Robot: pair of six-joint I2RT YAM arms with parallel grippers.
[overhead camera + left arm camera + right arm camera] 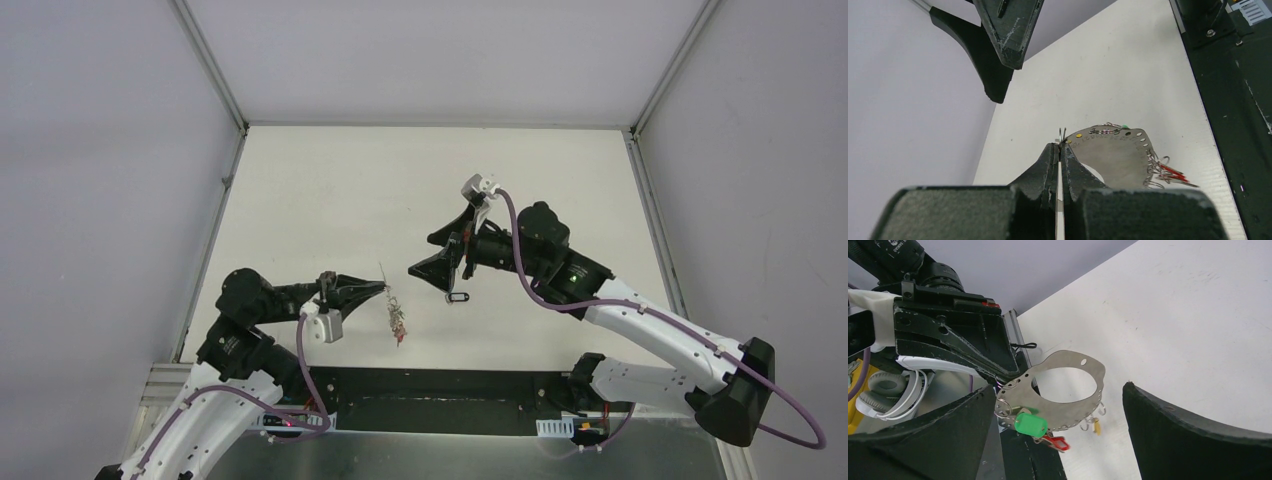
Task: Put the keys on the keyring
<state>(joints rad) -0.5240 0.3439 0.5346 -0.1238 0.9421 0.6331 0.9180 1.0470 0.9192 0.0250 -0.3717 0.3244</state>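
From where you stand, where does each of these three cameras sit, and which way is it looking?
Top: fixed above and behind the arms, looking down on the table; both arms show, left claw and right claw.
Left wrist: rides the left arm, looking forward past its own shut claw pinching the keyring; the right claw's fingers hang opposite.
Right wrist: rides the right arm, looking between its own open fingers back at the left claw.
Shared: both wrist views show the keyring and its green tag.
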